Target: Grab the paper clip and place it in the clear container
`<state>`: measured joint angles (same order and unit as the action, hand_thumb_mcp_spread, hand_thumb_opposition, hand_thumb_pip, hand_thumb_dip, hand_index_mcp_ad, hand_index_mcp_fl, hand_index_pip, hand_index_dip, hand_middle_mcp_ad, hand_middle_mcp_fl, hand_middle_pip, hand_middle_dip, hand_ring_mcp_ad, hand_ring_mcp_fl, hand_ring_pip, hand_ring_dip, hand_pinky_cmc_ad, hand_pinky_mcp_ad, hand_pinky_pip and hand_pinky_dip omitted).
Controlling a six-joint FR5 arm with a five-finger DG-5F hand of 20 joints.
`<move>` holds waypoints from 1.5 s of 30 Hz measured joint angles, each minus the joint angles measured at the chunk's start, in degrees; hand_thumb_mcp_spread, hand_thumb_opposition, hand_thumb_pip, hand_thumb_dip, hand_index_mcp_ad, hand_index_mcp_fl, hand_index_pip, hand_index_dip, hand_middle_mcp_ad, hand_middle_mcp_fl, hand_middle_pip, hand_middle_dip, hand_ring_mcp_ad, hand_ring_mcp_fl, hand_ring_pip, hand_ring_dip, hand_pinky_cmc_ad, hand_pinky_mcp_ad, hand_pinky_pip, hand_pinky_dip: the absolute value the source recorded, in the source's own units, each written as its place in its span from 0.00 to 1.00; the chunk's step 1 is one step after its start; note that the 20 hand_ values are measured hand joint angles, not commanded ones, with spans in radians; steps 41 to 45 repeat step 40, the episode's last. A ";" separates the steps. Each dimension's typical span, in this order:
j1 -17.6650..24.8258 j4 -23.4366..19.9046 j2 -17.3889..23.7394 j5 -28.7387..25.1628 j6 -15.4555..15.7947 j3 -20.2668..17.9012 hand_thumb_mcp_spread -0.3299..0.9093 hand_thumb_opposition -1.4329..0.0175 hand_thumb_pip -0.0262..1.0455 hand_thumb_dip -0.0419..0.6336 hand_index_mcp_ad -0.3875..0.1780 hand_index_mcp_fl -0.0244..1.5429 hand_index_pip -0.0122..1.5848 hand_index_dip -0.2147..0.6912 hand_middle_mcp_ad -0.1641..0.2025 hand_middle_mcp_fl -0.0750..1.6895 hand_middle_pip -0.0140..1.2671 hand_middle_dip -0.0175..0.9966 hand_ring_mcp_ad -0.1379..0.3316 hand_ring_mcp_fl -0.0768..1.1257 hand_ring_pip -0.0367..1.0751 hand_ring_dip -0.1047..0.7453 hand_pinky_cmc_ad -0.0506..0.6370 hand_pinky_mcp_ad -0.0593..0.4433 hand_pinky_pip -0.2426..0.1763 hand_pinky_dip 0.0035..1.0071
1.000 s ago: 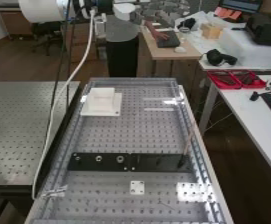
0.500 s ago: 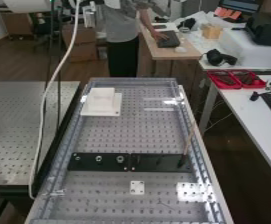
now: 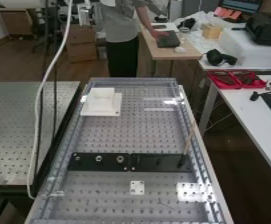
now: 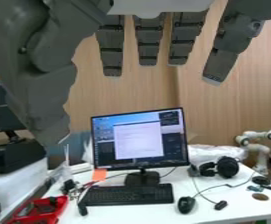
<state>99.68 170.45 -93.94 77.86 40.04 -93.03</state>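
Leftward in the high view have gone the white robot arm (image 3: 20,4) and its white cable (image 3: 42,82); the dark grey hand (image 4: 149,44) hangs open, empty, while a thin dark sliver (image 3: 163,203), perhaps the paper clip, lies mostly crosswise at the bench's (image 3: 112,187) near end

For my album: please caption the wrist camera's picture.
Dark robot hand, fingers straight, a monitor and keyboard on a white desk beyond.
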 joint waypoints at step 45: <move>-1.37 2.50 -0.92 2.93 -0.76 0.87 0.48 0.46 0.57 0.41 0.51 0.13 0.07 0.36 0.65 0.05 0.11 0.19 0.57 0.06 0.16 0.21 0.62 0.70 0.32 0.61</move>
